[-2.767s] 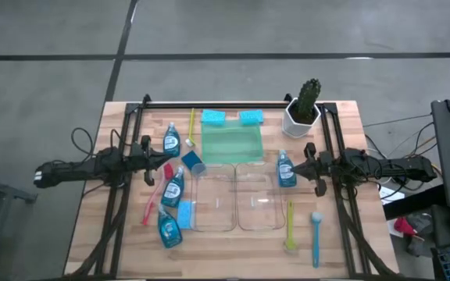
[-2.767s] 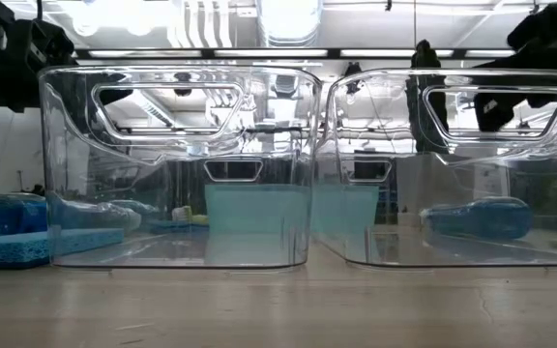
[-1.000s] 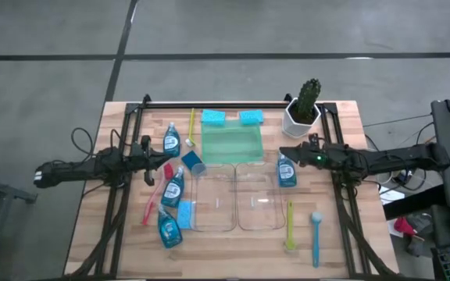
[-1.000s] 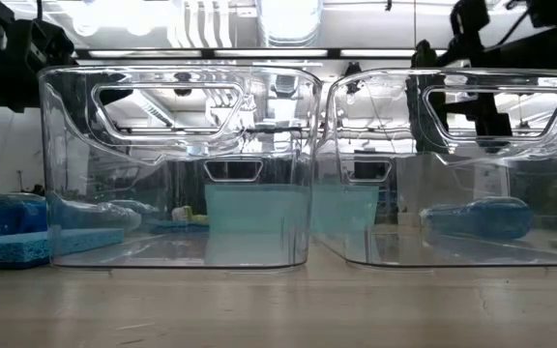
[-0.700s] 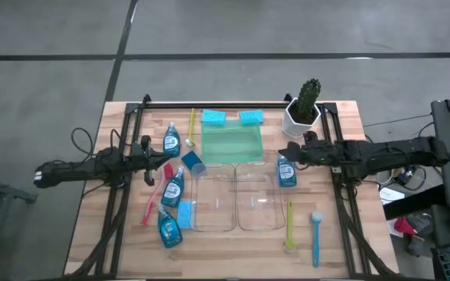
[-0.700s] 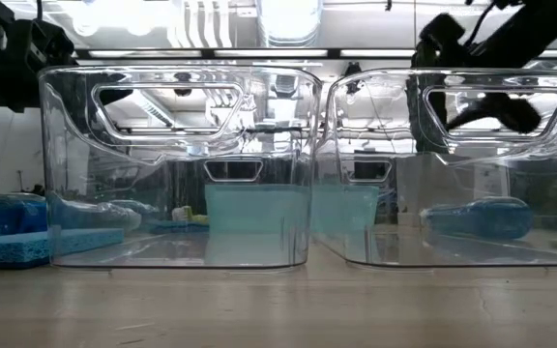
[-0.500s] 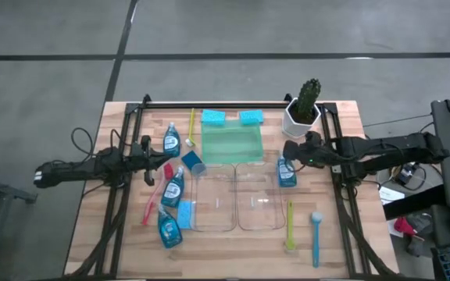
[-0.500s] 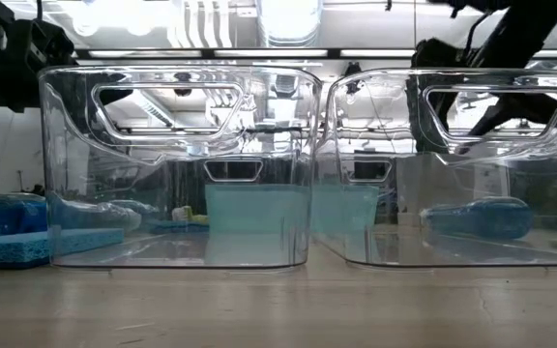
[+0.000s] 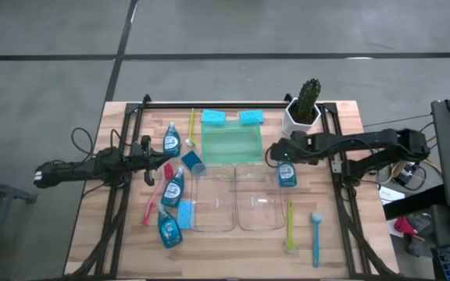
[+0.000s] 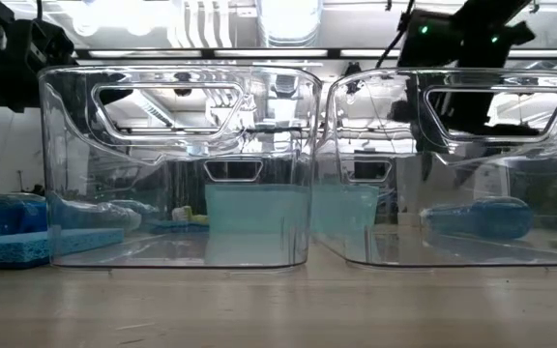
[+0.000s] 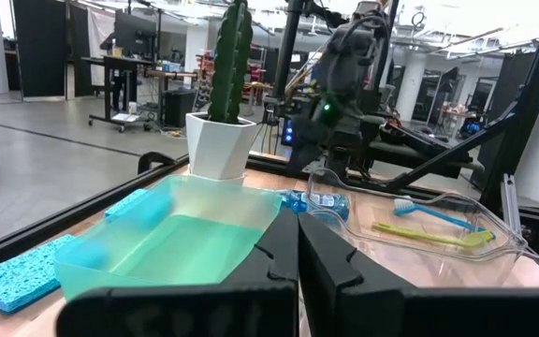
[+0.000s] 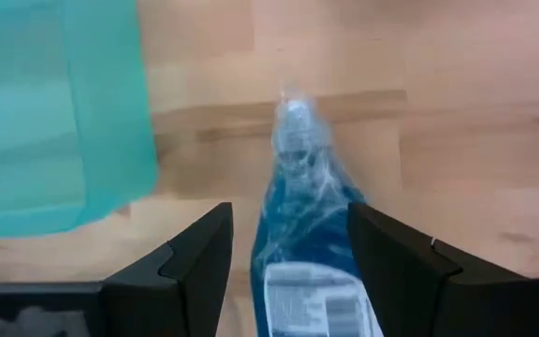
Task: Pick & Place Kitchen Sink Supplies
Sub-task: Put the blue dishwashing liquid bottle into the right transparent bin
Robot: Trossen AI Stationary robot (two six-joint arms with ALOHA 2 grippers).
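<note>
I am hovering the right gripper (image 12: 290, 245) directly over a bottle (image 12: 309, 234) of blue liquid, fingers about half open, one on each side of its body and nothing gripped yet. In the high view that bottle (image 9: 287, 172) is lying flat on the table (image 9: 342, 234), cap pointing far, just right of the right-hand clear bin (image 9: 258, 201) and near the right corner of the green tray (image 9: 232, 144).

What is worrying me is the round, slick body: if I am closing off-centre or too close to the neck, it could be squirting out from between the fingers and rolling against the bin wall. Coming down too low, I could be pressing fingertips into the table. The bin and tray are both close, so a swing leftward risks nudging either one. The cactus (image 9: 305, 105) is standing just beyond the bottle, and the arm reaching in could be brushing its pot.

The left gripper (image 11: 298, 253) is waiting at the left side with fingers pressed together, empty.
</note>
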